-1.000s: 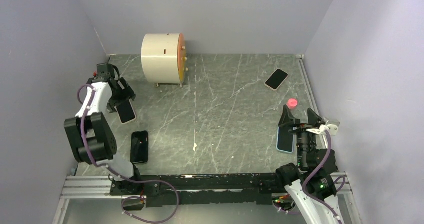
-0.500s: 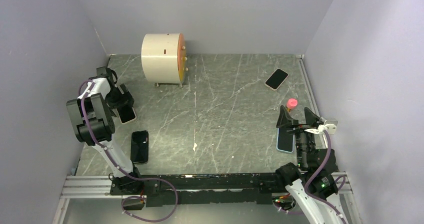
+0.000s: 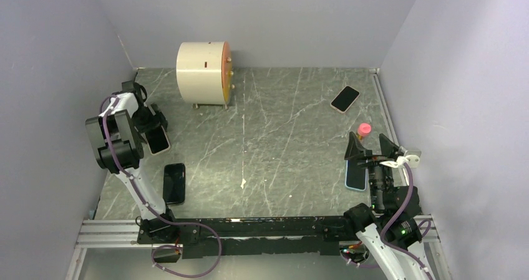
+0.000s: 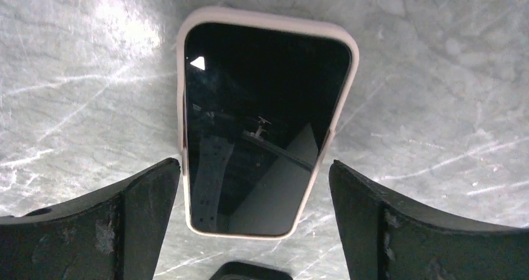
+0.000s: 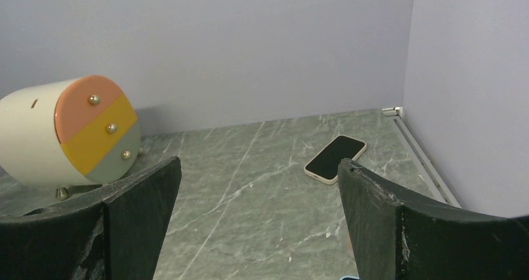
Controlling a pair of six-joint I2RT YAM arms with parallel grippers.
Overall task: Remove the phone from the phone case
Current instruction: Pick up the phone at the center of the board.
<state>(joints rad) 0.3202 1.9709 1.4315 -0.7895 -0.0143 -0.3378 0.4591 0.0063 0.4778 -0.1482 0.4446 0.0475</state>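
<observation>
Black-screened phone point(image 4: 265, 130) sits fully seated in its pale pink soft case point(image 4: 268, 15), flat and screen up on the grey marble-pattern table point(image 3: 281, 143), far left side near the wall. The left gripper point(image 4: 252, 174) hangs right over it, fingers spread wide, one outside each long edge near the phone's lower end; no contact visible, nothing held. The right gripper point(image 3: 373, 149) is well apart on the right, jaws also wide and empty, above a second cased phone with a light-blue rim point(image 3: 355, 174). Step looks like pre-grasp: removal not yet started. Next move likely calls for dropping down and closing squarely on the case edges, then peeling a case lip off a corner. That probably needs the other arm, since a flat squeeze alone won't free it.
</observation>
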